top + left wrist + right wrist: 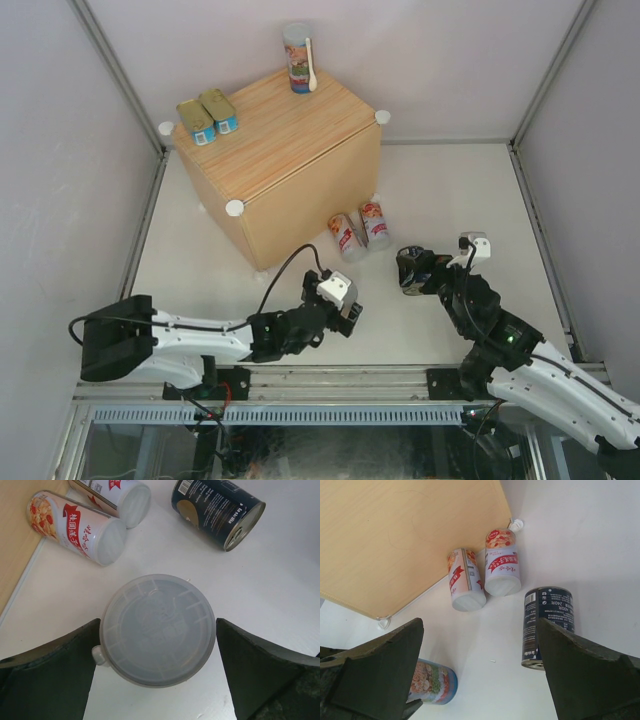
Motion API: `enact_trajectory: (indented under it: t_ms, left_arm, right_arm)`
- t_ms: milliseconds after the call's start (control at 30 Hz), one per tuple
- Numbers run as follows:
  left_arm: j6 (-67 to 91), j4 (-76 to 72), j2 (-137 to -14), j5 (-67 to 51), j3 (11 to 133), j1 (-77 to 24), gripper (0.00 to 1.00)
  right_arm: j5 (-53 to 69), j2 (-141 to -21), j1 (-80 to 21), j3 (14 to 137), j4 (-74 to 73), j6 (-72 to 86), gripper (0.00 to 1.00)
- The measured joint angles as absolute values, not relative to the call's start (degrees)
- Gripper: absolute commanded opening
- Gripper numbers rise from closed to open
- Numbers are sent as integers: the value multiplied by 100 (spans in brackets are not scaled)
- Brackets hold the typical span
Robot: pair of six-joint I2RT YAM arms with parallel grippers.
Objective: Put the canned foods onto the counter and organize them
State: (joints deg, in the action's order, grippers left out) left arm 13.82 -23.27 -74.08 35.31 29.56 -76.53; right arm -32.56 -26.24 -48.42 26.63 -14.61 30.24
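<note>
dark can (pixel 547 625): label reads "400" and "240", rest too small. red-white can (pixel 75 527): banner reads 桂圆莲子.

The right gripper (pixel 479 624) is recorded with its fingers spread wide. A red-and-white can (pixel 465 580) and a second red-and-white can (pixel 502 562) are found lying side by side on the white table (pixel 580 540), close to the wooden box (pixel 405 535), near its white knob (pixel 517 525). A dark can (pixel 547 625) is noted lying just beside one finger. A colourful can (pixel 435 682) is partly hidden behind the other.
</note>
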Motion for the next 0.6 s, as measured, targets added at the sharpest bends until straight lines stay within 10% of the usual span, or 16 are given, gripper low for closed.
enact_trajectory:
  t_ms: [600]
  left_arm:
    - [1280, -2875, -7771, 3367, 2838, -7555, 1]
  right_arm:
    - [-3321, -2510, -4890, 2661, -1466, 3044, 94]
